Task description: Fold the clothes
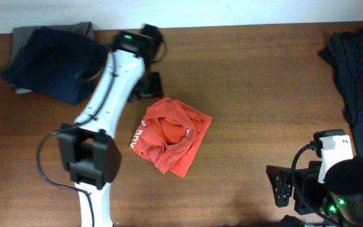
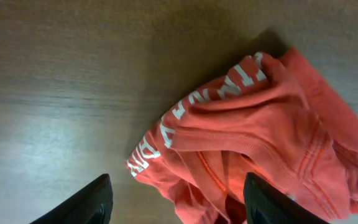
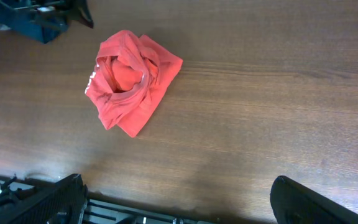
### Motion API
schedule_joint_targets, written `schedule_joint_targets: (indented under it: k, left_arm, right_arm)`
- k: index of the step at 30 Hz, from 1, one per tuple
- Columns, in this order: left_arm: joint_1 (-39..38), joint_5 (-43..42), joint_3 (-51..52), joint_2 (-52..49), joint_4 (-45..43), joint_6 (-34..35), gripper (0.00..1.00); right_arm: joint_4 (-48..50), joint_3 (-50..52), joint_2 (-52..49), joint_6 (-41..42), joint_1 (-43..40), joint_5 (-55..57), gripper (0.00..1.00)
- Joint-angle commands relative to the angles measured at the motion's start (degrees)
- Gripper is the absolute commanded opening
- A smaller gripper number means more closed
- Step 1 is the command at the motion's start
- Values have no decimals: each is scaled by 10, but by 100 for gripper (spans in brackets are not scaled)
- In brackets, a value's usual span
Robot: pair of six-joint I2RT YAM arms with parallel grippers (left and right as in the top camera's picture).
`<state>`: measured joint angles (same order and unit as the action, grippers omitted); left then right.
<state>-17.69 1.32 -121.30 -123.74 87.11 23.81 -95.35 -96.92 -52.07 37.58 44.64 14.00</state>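
Task thing: we see the T-shirt (image 1: pixel 171 134) bunched in a crumpled heap near the middle of the surface (image 1: pixel 263 82).
Its edges: uneven, with a straight edge along the right side. White lettering (image 2: pixel 166 127) runs along the left edge, and the collar (image 2: pixel 229 148) is turned up in the middle.
Left side: our left end effector (image 2: pixel 178 186) hovers at the heap's far-left corner with its fingers partly open, gripping nothing. The lettered edge lies below them.
Right side: our right end effector (image 3: pixel 178 182) sits at the near right of the surface, jaws fully apart and empty, well apart from the heap.
Open room: we have bare wood to the right of the heap and in front of it.
Borders: a pile of dark navy clothes (image 1: pixel 49 60) lies at the far-left corner, and a dark garment (image 1: pixel 358 75) is draped at the right edge.
Crossing: the left arm (image 1: pixel 106 107) spans the surface just left of the heap.
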Motion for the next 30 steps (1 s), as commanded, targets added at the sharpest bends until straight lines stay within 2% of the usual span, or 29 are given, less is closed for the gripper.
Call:
schedule_joint_targets:
  k: [1, 5, 10, 16, 22, 30]
  left_arm:
    - [14, -118, 7, 16, 6, -60, 67]
    - [2, -154, 19, 16, 13, -63, 66]
    - [-29, -192, 57, 16, -21, -61, 66]
    - [-40, -204, 127, 16, -52, -34, 63]
    - [-41, -245, 192, 16, -138, -33, 60]
    - [-41, -262, 194, 16, -183, -33, 60]
  right_arm:
    - [2, 3, -2, 9, 3, 17, 99]
    - [4, 3, -2, 9, 3, 17, 99]
    - [6, 3, -2, 9, 3, 17, 99]
    - [5, 3, -2, 9, 3, 17, 99]
    - [5, 3, -2, 9, 3, 17, 99]
    - [6, 3, -2, 9, 3, 17, 99]
